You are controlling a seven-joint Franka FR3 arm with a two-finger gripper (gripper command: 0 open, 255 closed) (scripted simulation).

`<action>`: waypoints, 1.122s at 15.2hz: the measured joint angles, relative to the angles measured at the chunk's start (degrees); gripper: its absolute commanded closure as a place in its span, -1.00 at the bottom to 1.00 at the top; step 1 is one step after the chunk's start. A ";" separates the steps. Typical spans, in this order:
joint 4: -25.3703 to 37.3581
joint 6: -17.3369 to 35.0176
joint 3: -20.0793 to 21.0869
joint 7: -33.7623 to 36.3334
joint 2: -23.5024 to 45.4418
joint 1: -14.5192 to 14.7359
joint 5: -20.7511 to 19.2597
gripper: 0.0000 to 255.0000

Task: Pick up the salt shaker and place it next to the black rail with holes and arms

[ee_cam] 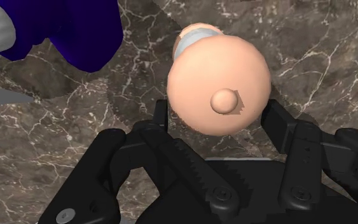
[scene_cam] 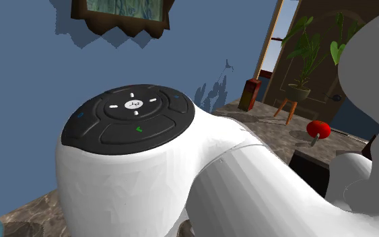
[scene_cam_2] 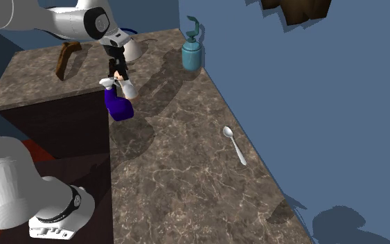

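One white arm link (scene_cam: 181, 182) crowds our shoulder view, its dark button pad (scene_cam: 128, 118) bearing small white and green marks; a red object (scene_cam: 319, 128) sits behind it. In the second exterior view we see the gripper (scene_cam_2: 117, 71) low over the marble counter (scene_cam_2: 186, 180), beside a blue object (scene_cam_2: 119, 106), with the teal dispenser (scene_cam_2: 192, 52) and spoon (scene_cam_2: 234, 145) well apart. In the wrist view the fingers (ee_cam: 285, 127) stand open on either side of the peach salt shaker (ee_cam: 219, 76).

**White shell, black fittings**

The arm (scene_cam: 181, 182) has a smooth, glossy white casing; its round dark cap (scene_cam: 128, 118) carries white marks, blue dots and one green tick; a dark ring (scene_cam_2: 98, 22) bands a joint; the gripper (ee_cam: 217, 118) is all black, saw-toothed, with small screw heads (ee_cam: 220, 194).
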 measured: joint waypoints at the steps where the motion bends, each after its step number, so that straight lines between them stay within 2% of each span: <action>1: 0.00 0.00 0.00 0.00 0.00 0.00 0.00 -1.00; 6: 0.00 0.01 0.00 0.00 0.00 0.00 0.00 -1.00; 11: 3.88 -6.12 -0.02 -1.71 -2.99 -0.23 2.28 -1.00; 17: 4.09 -6.79 0.02 -1.84 -3.45 -0.19 2.62 -1.00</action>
